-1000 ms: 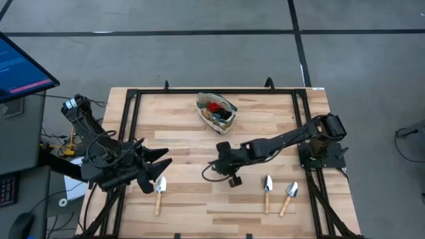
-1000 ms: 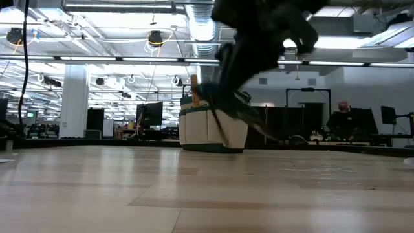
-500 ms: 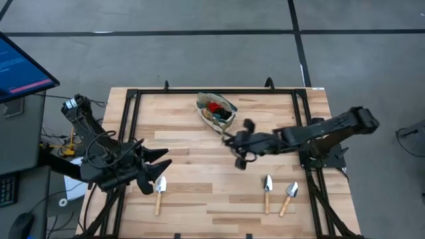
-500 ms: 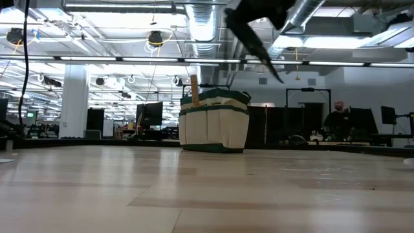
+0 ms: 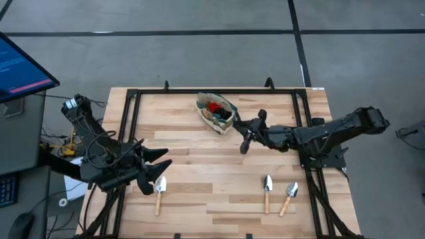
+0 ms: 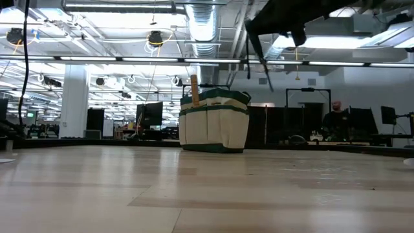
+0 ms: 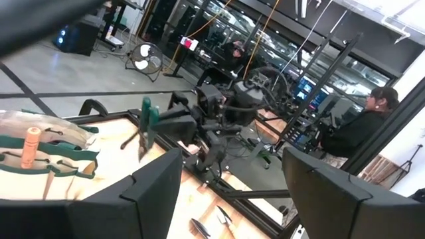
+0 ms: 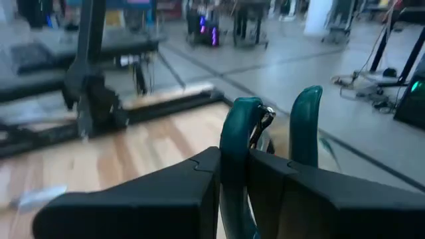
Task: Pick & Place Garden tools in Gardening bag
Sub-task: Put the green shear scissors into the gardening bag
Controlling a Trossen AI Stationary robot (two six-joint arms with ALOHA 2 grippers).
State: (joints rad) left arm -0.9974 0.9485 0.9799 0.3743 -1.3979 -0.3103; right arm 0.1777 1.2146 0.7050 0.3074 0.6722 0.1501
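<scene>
Your right gripper (image 5: 247, 132) is up in the air with its fingers (image 8: 199, 186) pinched on one teal handle of the shears (image 8: 255, 143); the second handle stands free just beside it. Seen from above, the shears (image 5: 244, 139) hang off the gripper's tip, clear of the table (image 5: 192, 166). In the low view they show as a thin dark shape (image 6: 259, 55) well above the table top.

The bag (image 5: 216, 111) sits just beyond that gripper's tip, toward the table's far edge, not touching the shears. Something red lies inside it among darker things; you cannot tell exactly what from above. From the low view the bag (image 6: 213, 123) stands upright, beige with green trim, with a wooden handle (image 6: 193, 90) sticking up out of it.

Behind and below your right gripper, toward the near edge, two trowels (image 5: 267, 189) (image 5: 288, 196) lie side by side on the table, well apart from the shears.

Your left gripper (image 5: 158, 162) waits at the near left of the table with its fingers (image 7: 149, 192) spread wide and nothing between them. A third trowel (image 5: 159, 192) lies just beside its tip, blade toward the gripper.

A person (image 7: 368, 123) sits in the room beyond the table.
</scene>
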